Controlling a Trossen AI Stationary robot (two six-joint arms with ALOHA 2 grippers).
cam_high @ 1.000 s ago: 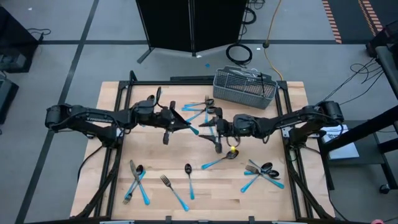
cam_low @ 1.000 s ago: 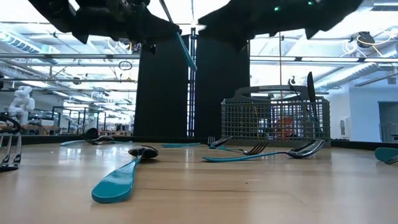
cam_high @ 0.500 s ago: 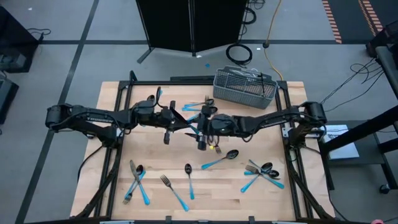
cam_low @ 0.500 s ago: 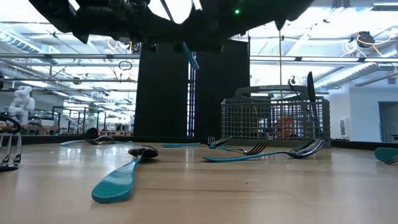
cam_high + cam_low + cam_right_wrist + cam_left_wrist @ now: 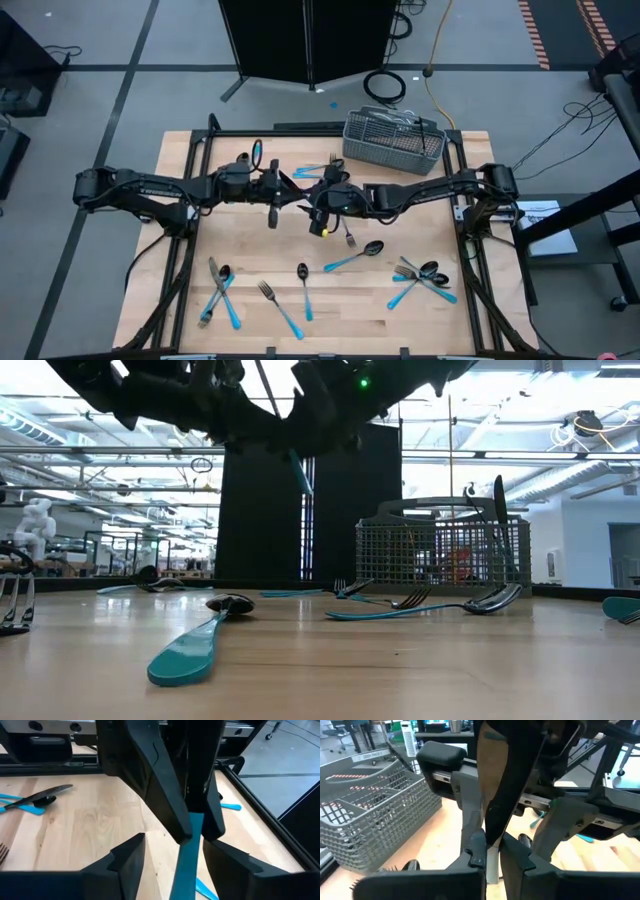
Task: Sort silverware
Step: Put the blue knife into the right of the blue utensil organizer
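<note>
Just in front of the mesh basket (image 5: 393, 142), your left tool (image 5: 290, 196) pinches a blue-handled utensil (image 5: 186, 851) between your right tool's (image 5: 318, 207) spread fingers; release early and it drops onto the worktop (image 5: 180, 290).

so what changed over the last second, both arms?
The right gripper travelled across the table from near the centre-right spoon toward the left gripper, and now sits with its fingers open on either side of the blue-handled utensil that the left gripper holds up off the table. No handover yet: the left fingers are shut on it. The left arm, the basket and the loose silverware stayed put.
</note>
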